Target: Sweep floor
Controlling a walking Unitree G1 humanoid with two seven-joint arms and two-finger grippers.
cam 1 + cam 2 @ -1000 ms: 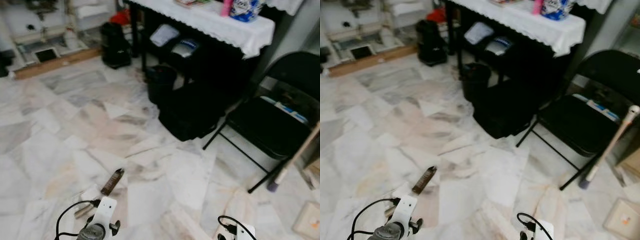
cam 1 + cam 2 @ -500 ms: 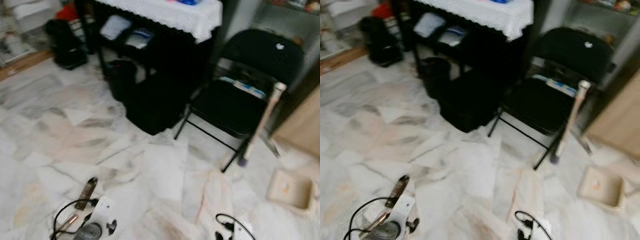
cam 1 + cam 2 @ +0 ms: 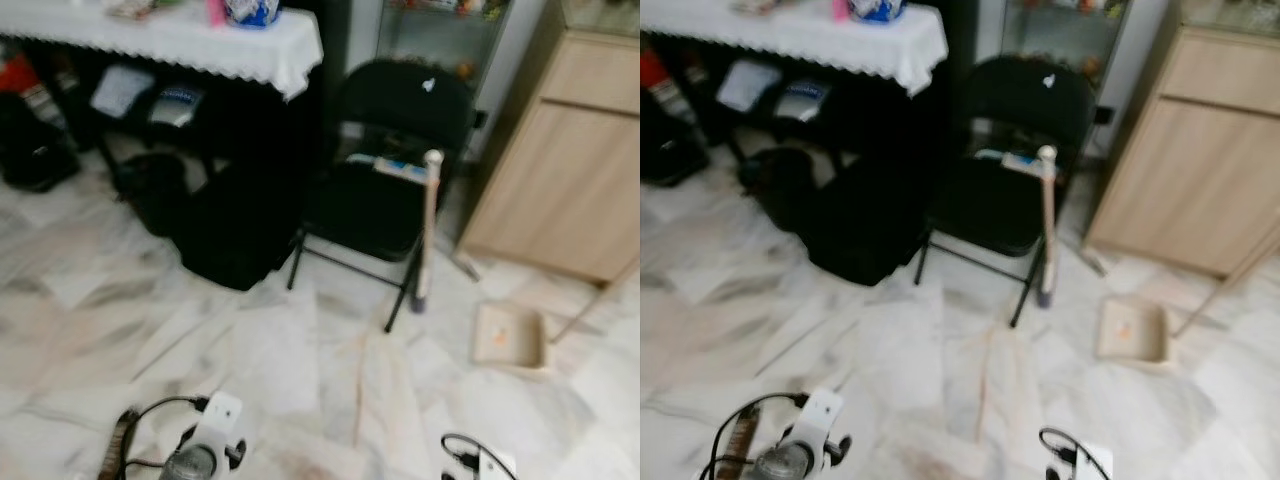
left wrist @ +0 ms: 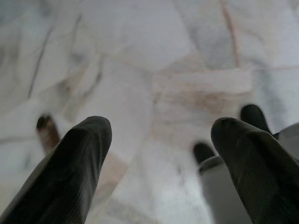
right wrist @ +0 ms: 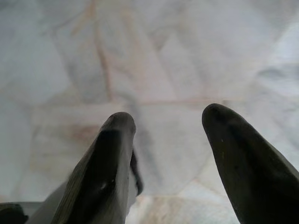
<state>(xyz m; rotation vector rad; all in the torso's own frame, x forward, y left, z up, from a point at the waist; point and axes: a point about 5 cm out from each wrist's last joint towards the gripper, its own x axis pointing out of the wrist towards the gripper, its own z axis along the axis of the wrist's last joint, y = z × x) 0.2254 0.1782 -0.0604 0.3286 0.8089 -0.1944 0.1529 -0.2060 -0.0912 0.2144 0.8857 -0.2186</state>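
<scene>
Right ahead: broom [image 3: 427, 230], pale handle, propped upright against the front edge of a black folding chair [image 3: 390, 170], bristle end down on the marble floor [image 3: 300, 340] by the chair's front leg. Pretty blurry, so can't make out much of the head beyond a dark purplish tip. Just beyond that, flat on the floor, a beige dustpan-looking tray [image 3: 511, 336] with an orange speck inside, close to the base of a light wood cabinet [image 3: 560, 180]. Something blue and white lying on the chair seat, too smeared to identify.

Off to the chair's other side, a big black bag [image 3: 235, 235] slumped on the floor under a counter [image 3: 180, 40] covered with a white lace-edged cloth; more dark bags and a couple of boxes tucked underneath, a pink bottle and a blue-and-white thing on top near the corner.

Down at the near edge of the floor: left wrist with its cable, and a brown stick-shaped thing [image 3: 122, 445] lying on the tiles right beside it. Left pincer [image 4: 159, 140] hanging over bare marble, fingers [image 4: 79, 158] spread wide apart, holding nothing. Right pincer [image 5: 168, 126] same deal, fingers [image 5: 112, 154] parted, pointing at the tiles with nothing between them. Both well apart from the broom.
</scene>
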